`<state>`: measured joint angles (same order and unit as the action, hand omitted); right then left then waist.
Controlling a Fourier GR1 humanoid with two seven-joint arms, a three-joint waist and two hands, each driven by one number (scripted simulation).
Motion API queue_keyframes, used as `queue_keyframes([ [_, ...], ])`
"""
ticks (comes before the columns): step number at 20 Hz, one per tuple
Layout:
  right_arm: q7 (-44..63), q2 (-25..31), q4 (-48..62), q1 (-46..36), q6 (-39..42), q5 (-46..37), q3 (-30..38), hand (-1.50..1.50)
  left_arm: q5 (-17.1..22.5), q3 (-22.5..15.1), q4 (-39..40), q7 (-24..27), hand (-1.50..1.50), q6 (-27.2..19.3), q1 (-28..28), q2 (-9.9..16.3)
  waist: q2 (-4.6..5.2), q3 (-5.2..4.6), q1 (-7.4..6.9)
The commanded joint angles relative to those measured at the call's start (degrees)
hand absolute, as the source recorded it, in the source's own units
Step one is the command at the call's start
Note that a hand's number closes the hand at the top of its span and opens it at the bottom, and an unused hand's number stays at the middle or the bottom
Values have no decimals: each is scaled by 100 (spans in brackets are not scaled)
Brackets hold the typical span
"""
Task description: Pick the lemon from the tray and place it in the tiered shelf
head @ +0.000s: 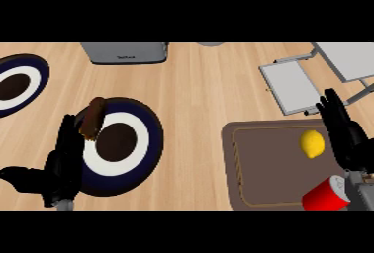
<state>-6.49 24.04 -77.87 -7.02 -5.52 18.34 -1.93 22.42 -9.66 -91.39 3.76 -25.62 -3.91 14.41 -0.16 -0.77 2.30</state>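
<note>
A yellow lemon [312, 144] lies on the brown tray [266, 168] at the lower right. My right hand [343, 132] sits just right of the lemon with its fingers straight, pointing up the view, and it holds nothing. The grey tiered shelf [292, 86] stands at the upper right, beyond the tray. My left hand [62, 165] grips a brown bar at the lower left, beside a dark plate, fingers up.
A red can [326, 196] stands on the tray's near right corner, close to my right wrist. A dark blue and white plate [120, 146] lies below the brown bar [93, 117]. Another plate [18, 84] lies far left. A grey appliance [124, 52] stands at the back.
</note>
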Motion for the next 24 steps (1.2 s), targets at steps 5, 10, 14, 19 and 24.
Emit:
queue_keyframes([
  [5,174,-21,397,-746,-2457,-1378,489,150,-386,99,571,-416,0,752,223,1219,67,66,-280],
  [10,730,489,1311,46,-4688,-2627,1057,150,-389,19,567,-445,0,868,-58,1318,150,7,-114],
  [14,1649,-677,1651,-722,-6020,-3673,109,-150,-220,122,738,-783,0,1368,279,1681,75,44,-414],
  [19,2850,-901,2772,-1001,-6535,-4934,36,-150,-278,59,665,-676,0,1464,212,1676,38,16,-405],
  [24,3956,-483,3523,-1215,-5489,-5625,108,-150,-258,139,853,-765,0,1391,432,1629,38,-33,-296],
])
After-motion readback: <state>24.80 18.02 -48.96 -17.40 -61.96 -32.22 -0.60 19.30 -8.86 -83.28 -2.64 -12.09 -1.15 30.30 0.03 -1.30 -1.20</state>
